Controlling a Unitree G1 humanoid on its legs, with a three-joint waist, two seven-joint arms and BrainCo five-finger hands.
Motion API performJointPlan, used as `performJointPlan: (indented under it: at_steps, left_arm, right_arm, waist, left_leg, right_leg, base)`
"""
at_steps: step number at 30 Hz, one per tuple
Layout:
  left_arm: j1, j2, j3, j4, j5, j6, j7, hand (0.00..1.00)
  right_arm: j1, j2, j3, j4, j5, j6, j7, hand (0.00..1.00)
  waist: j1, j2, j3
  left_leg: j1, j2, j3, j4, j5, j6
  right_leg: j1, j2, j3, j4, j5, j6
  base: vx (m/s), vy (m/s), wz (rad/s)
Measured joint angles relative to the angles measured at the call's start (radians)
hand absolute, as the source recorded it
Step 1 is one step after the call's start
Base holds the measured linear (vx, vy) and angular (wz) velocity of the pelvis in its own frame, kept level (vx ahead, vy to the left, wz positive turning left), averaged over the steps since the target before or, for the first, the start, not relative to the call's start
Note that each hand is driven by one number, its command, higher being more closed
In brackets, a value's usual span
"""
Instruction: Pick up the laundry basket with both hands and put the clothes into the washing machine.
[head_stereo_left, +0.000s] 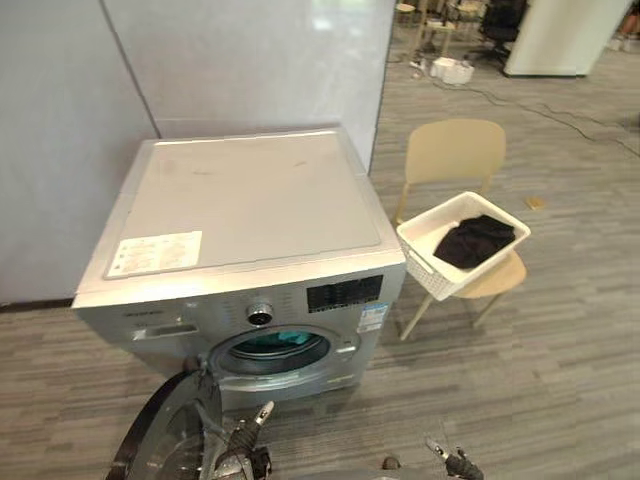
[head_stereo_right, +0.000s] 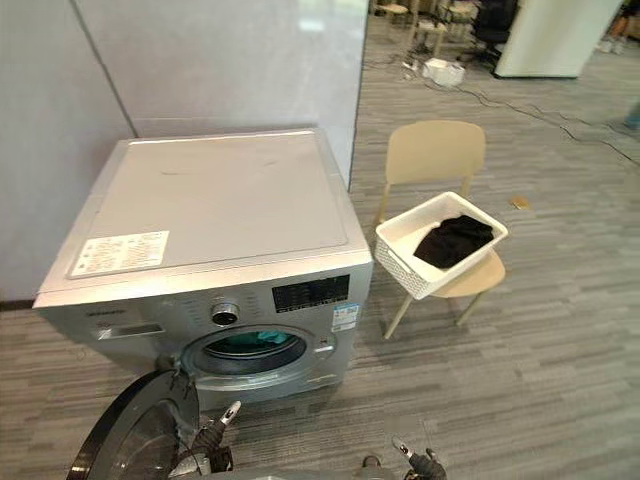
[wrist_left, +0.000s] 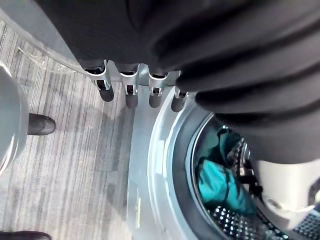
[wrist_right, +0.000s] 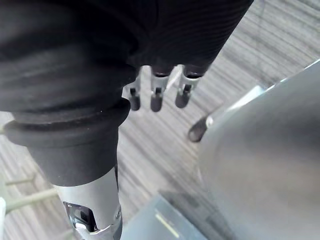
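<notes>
Left eye view: the laundry basket (head_stereo_left: 418, 258) is looking light, stiff; take its opposite rims. Left hand (wrist_left: 131, 94), right hand (wrist_right: 156, 96) are hanging loose, empty.

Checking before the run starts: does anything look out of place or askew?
The white laundry basket sits crooked on the beige chair, one corner hanging past the seat, a black garment inside. The washing machine has its door open, and a teal cloth already lies in its drum.
</notes>
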Motion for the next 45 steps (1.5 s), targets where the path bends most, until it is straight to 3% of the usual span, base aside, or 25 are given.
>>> performJointPlan:
  at_steps: [4, 6, 8, 9, 14, 16, 17, 19, 20, 21, 22, 23, 24, 26, 27, 28, 31, 33, 35, 37, 38, 39, 40, 42, 45]
  left_arm:
    - [-0.018, -0.016, 0.001, 0.0, 0.014, 0.009, -0.004, 0.0]
    - [-0.009, -0.01, -0.001, 0.0, 0.013, 0.009, -0.005, 0.0]
    - [0.017, 0.015, -0.03, 0.0, 0.012, 0.009, -0.011, 0.0]
    - [0.02, 0.026, -0.039, 0.0, 0.011, 0.009, -0.016, 0.0]
    - [0.03, 0.03, -0.092, 0.002, -0.02, 0.008, -0.031, 0.0]
    - [0.031, 0.045, -0.068, 0.004, -0.028, 0.009, -0.045, 0.0]
    - [0.037, 0.046, -0.057, 0.011, -0.028, 0.009, -0.044, 0.0]
    - [0.057, 0.064, -0.025, 0.012, -0.041, 0.009, -0.045, 0.0]
    - [0.063, 0.072, -0.019, 0.008, -0.049, 0.01, -0.044, 0.0]
    - [0.064, 0.075, -0.015, -0.009, -0.054, 0.01, -0.045, 0.0]
    - [0.065, 0.076, -0.02, -0.015, -0.054, 0.008, -0.045, 0.0]
    - [0.057, 0.075, -0.022, -0.025, -0.055, 0.002, -0.045, 0.0]
    - [0.054, 0.053, -0.028, -0.052, -0.055, -0.005, -0.045, 0.0]
    - [0.055, 0.037, -0.032, -0.063, -0.056, -0.014, -0.045, 0.0]
    - [0.06, 0.035, -0.032, -0.073, -0.058, -0.017, -0.045, 0.0]
    - [0.067, 0.033, -0.032, -0.079, -0.066, -0.021, -0.046, 0.0]
    - [0.066, 0.034, -0.034, -0.078, -0.065, -0.022, -0.047, 0.0]
    - [0.065, 0.037, -0.02, -0.073, -0.065, -0.02, -0.045, 0.0]
    - [0.06, 0.041, -0.002, -0.066, -0.067, -0.006, -0.044, 0.0]
    - [0.026, 0.053, 0.038, 0.001, -0.121, 0.084, -0.078, 0.0]
    - [0.022, 0.061, 0.049, 0.006, -0.133, 0.102, -0.088, 0.0]
    - [0.028, 0.076, 0.057, -0.001, -0.159, 0.113, -0.091, 0.0]
    - [0.028, 0.08, 0.059, -0.003, -0.179, 0.133, -0.096, 0.0]
    - [0.028, 0.082, 0.059, 0.0, -0.198, 0.139, -0.059, 0.0]
    - [0.034, 0.08, 0.058, -0.003, -0.172, 0.112, -0.037, 0.0]
  right_arm:
    - [0.013, -0.011, -0.039, -0.004, 0.0, 0.003, 0.001, 0.0]
    - [0.016, -0.006, -0.106, -0.002, -0.005, 0.011, 0.001, 0.0]
    - [0.045, -0.001, -0.153, 0.025, -0.013, 0.023, 0.0, 0.0]
    - [0.053, -0.003, -0.15, 0.025, -0.019, 0.027, -0.001, 0.0]
    - [0.025, -0.041, -0.122, 0.033, -0.042, 0.038, 0.001, 0.0]
    - [0.014, -0.041, -0.096, 0.033, -0.045, 0.039, 0.005, 0.0]
    - [0.01, -0.046, -0.07, 0.029, -0.044, 0.038, 0.015, 0.0]
    - [0.001, -0.049, -0.021, 0.024, -0.035, 0.036, 0.019, 0.0]
    - [-0.005, -0.052, 0.007, 0.016, -0.022, 0.029, 0.023, 0.0]
    - [-0.008, -0.058, 0.019, 0.005, -0.002, 0.015, 0.023, 0.0]
    - [-0.008, -0.065, 0.026, 0.001, 0.003, 0.01, 0.023, 0.0]
    - [-0.01, -0.073, 0.03, -0.01, 0.005, 0.005, 0.023, 0.0]
    - [-0.012, -0.092, 0.028, -0.027, 0.014, -0.002, 0.019, 0.0]
    - [-0.024, -0.108, 0.027, -0.027, 0.017, -0.002, 0.019, 0.0]
    - [-0.037, -0.108, 0.025, -0.026, 0.019, 0.0, 0.019, 0.0]
    - [-0.04, -0.096, 0.024, -0.027, 0.021, 0.001, 0.021, 0.0]
    - [-0.037, -0.071, 0.028, -0.026, 0.021, 0.003, 0.02, 0.0]
    - [-0.049, -0.057, 0.04, -0.025, 0.01, 0.004, 0.021, 0.0]
    - [-0.053, -0.058, 0.054, -0.023, -0.006, 0.003, 0.022, 0.0]
    - [-0.049, -0.049, 0.067, -0.023, -0.007, 0.003, 0.034, 0.0]
    - [-0.049, -0.037, 0.07, -0.027, -0.008, 0.003, 0.04, 0.0]
    - [-0.043, -0.021, 0.073, -0.04, -0.018, 0.003, 0.055, 0.0]
    - [-0.031, -0.022, 0.072, -0.044, -0.031, 0.005, 0.062, 0.0]
    - [-0.031, -0.023, 0.062, -0.043, -0.034, 0.004, 0.063, 0.0]
    - [-0.021, -0.023, -0.036, -0.023, -0.035, 0.006, 0.061, 0.0]
  waist:
    - [-0.017, 0.012, 0.014]
    - [-0.017, 0.015, 0.021]
    - [-0.016, 0.015, 0.022]
    - [-0.017, 0.005, 0.018]
    - [-0.003, 0.048, 0.021]
    - [-0.006, 0.028, 0.038]
    - [-0.009, 0.043, 0.039]
    - [-0.007, 0.03, 0.029]
    - [-0.007, 0.018, 0.033]
    - [-0.005, 0.019, 0.042]
    - [-0.003, 0.013, 0.051]
    - [0.007, 0.015, 0.071]
    - [0.01, 0.044, 0.078]
    - [0.01, 0.062, 0.089]
    - [0.014, 0.06, 0.091]
    - [0.021, 0.057, 0.093]
    - [0.032, 0.057, 0.093]
    - [0.04, 0.044, 0.092]
    - [0.038, 0.022, 0.1]
    - [0.037, 0.014, 0.091]
    - [0.037, 0.0, 0.09]
    - [0.038, -0.031, 0.096]
    - [0.039, -0.038, 0.1]
    - [0.03, -0.03, 0.105]
    - [0.036, -0.023, 0.102]
  left_leg:
    - [0.024, 0.007, 0.05, -0.005, -0.002, 0.004]
    - [0.04, 0.016, 0.078, -0.005, -0.001, 0.003]
    - [0.081, 0.035, 0.102, -0.011, 0.003, -0.02]
    - [0.084, 0.035, 0.1, -0.016, 0.003, -0.03]
    - [0.083, 0.096, 0.131, -0.085, -0.023, -0.065]
    - [0.107, 0.118, 0.139, -0.072, -0.039, -0.09]
    - [0.124, 0.176, 0.158, -0.04, -0.046, -0.113]
    - [0.097, 0.23, 0.147, 0.112, -0.038, -0.136]
    - [0.012, 0.284, 0.109, 0.326, -0.013, -0.094]
    - [-0.07, 0.328, 0.069, 0.536, 0.072, 0.044]
    - [-0.107, 0.347, 0.05, 0.642, 0.119, 0.105]
    - [-0.152, 0.346, 0.02, 0.749, 0.103, 0.106]
    - [-0.229, 0.298, 0.016, 0.841, 0.055, 0.101]
    - [-0.292, 0.18, -0.011, 0.817, 0.018, 0.068]
    - [-0.326, 0.084, -0.044, 0.734, -0.005, 0.033]
    - [-0.333, 0.02, -0.04, 0.589, -0.005, 0.032]
    - [-0.333, -0.042, -0.042, 0.254, 0.016, 0.03]
    - [-0.299, -0.105, -0.104, 0.161, 0.121, 0.108]
    - [-0.26, -0.134, -0.09, 0.146, 0.109, 0.129]
    - [-0.192, -0.172, -0.099, 0.091, 0.082, 0.142]
    - [-0.178, -0.183, -0.095, 0.069, 0.082, 0.142]
    - [-0.149, -0.2, -0.082, 0.051, 0.083, 0.14]
    - [-0.118, -0.204, -0.098, 0.055, 0.085, 0.136]
    - [-0.08, -0.19, -0.147, 0.071, 0.081, 0.132]
    - [-0.052, -0.156, -0.205, 0.084, 0.052, 0.105]
  right_leg:
    - [-0.015, -0.022, -0.036, 0.028, -0.025, -0.036]
    - [-0.019, -0.065, -0.155, 0.064, -0.087, -0.091]
    - [-0.016, -0.092, -0.28, 0.117, -0.093, -0.084]
    - [-0.016, -0.078, -0.276, 0.115, -0.092, -0.081]
    - [-0.056, 0.004, -0.31, 0.076, -0.091, -0.067]
    - [-0.064, 0.026, -0.305, 0.112, -0.094, -0.069]
    - [-0.051, 0.079, -0.307, 0.123, -0.116, -0.1]
    - [-0.044, 0.125, -0.299, 0.13, -0.136, -0.13]
    - [0.002, 0.155, -0.283, 0.109, -0.125, -0.145]
    - [0.06, 0.174, -0.271, 0.066, -0.124, -0.157]
    - [0.098, 0.173, -0.257, 0.037, -0.12, -0.167]
    - [0.144, 0.177, -0.243, 0.015, -0.123, -0.176]
    - [0.183, 0.172, -0.214, -0.021, -0.123, -0.177]
    - [0.215, 0.154, -0.187, -0.048, -0.124, -0.178]
    - [0.231, 0.142, -0.175, -0.069, -0.124, -0.177]
    - [0.249, 0.139, -0.166, -0.094, -0.124, -0.176]
    - [0.273, 0.151, -0.174, -0.137, -0.134, -0.159]
    - [0.292, 0.13, -0.173, -0.11, -0.184, -0.113]
    - [0.293, 0.092, -0.178, -0.029, -0.237, -0.084]
    - [0.174, 0.027, -0.191, 0.327, -0.293, -0.008]
    - [0.103, 0.0, -0.188, 0.475, -0.289, -0.01]
    - [-0.024, -0.054, -0.167, 0.772, -0.24, -0.026]
    - [-0.093, -0.076, -0.135, 0.95, -0.201, -0.043]
    - [-0.151, -0.091, -0.103, 1.035, -0.199, -0.032]
    - [-0.175, -0.2, -0.082, 0.846, -0.197, -0.047]
  base:
    - [-0.03, -0.001, -0.27]
    - [-0.02, -0.043, -0.28]
    - [-0.01, -0.112, -0.36]
    - [-0.01, -0.13, -0.37]
    - [0.0, -0.118, -0.54]
    - [0.09, -0.13, -0.54]
    - [0.19, -0.183, -0.44]
    - [0.27, -0.209, -0.5]
    - [0.36, -0.331, -0.57]
    - [0.31, -0.274, -0.5]
    - [0.31, -0.231, -0.37]
    - [0.28, -0.092, -0.47]
    - [0.29, -0.08, -0.49]
    - [0.28, -0.032, -0.44]
    - [0.26, 0.007, -0.47]
    - [0.24, 0.011, -0.35]
    - [0.25, 0.031, 0.03]
    - [0.34, 0.116, 0.17]
    - [0.31, 0.107, 0.16]
    - [0.26, 0.122, 0.39]
    - [0.22, 0.064, 0.52]
    - [0.21, -0.015, 0.62]
    - [0.2, -0.041, 0.69]
    - [0.17, -0.105, 0.73]
    - [0.1, -0.195, 0.52]
